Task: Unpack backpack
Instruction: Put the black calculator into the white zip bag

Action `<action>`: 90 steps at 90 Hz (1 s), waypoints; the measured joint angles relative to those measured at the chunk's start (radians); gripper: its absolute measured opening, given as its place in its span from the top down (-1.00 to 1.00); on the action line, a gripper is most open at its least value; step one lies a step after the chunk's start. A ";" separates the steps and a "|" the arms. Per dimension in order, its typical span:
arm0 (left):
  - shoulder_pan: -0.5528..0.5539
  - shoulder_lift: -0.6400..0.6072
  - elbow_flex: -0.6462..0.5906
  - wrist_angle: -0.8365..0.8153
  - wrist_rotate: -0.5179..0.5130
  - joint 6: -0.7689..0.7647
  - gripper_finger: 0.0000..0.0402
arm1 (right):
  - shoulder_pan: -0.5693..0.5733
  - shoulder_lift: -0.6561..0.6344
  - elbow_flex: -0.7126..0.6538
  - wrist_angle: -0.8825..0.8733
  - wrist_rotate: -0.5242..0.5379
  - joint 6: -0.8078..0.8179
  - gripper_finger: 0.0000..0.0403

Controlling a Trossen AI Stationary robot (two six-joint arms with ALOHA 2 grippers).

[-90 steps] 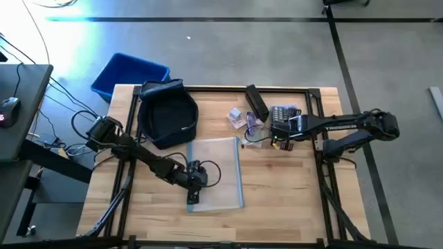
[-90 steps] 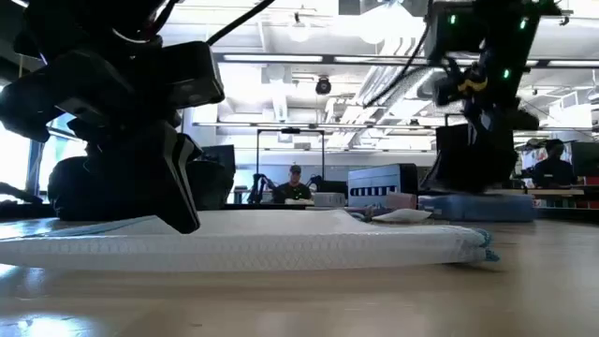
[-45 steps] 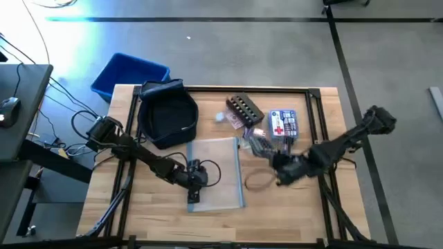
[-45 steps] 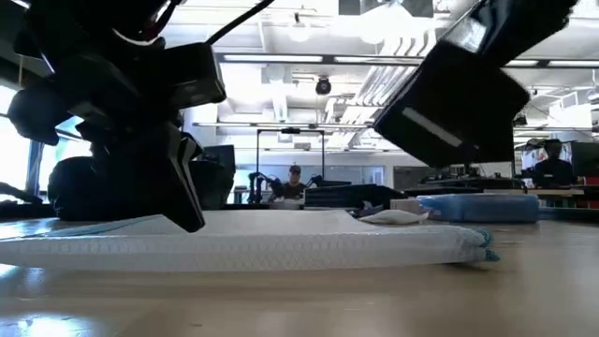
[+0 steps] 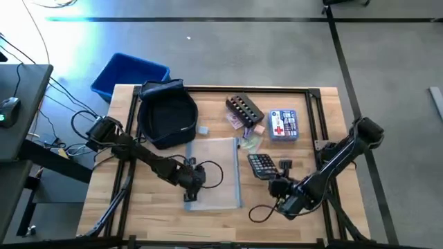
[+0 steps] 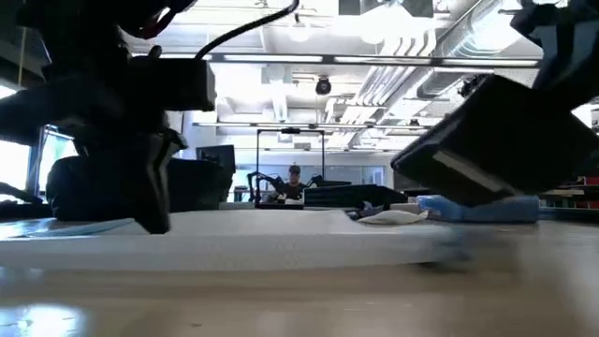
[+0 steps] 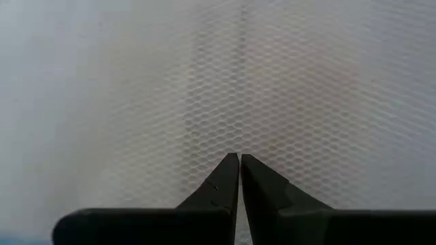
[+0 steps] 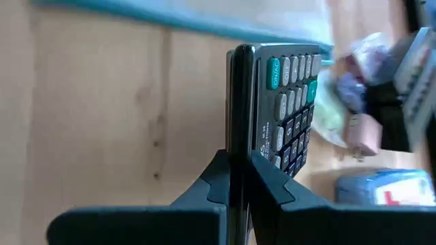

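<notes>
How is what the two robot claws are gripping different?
The left gripper pinches a flat, soft, clear mesh pouch lying on the table; the right gripper clamps a hard, dark calculator by its edge. The pouch is far larger than the calculator. Both grippers are shut on their item.

The calculator point(image 8: 283, 109), at the middle of the right wrist view, has a green key reading "ON/AC". The blue box point(image 5: 282, 125), right of centre in the high view, bears a red cross sign.
</notes>
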 joint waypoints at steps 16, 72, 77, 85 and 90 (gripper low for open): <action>0.038 -0.001 0.008 -0.124 -0.056 0.017 1.00 | 0.000 0.071 0.000 0.117 -0.107 -0.149 0.95; 0.071 0.003 0.041 -0.124 -0.755 0.397 1.00 | -0.036 0.342 0.315 -0.018 -0.142 -0.637 0.93; 0.060 0.003 0.042 -0.123 -0.672 0.315 1.00 | -0.041 0.362 0.340 -0.049 -0.139 -0.673 0.92; 0.052 0.003 0.034 -0.114 -0.521 0.138 1.00 | -0.049 0.398 0.374 -0.120 -0.117 -0.683 0.92; 0.051 0.003 0.017 -0.120 -0.447 0.054 1.00 | -0.057 0.414 0.389 -0.159 -0.112 -0.696 0.92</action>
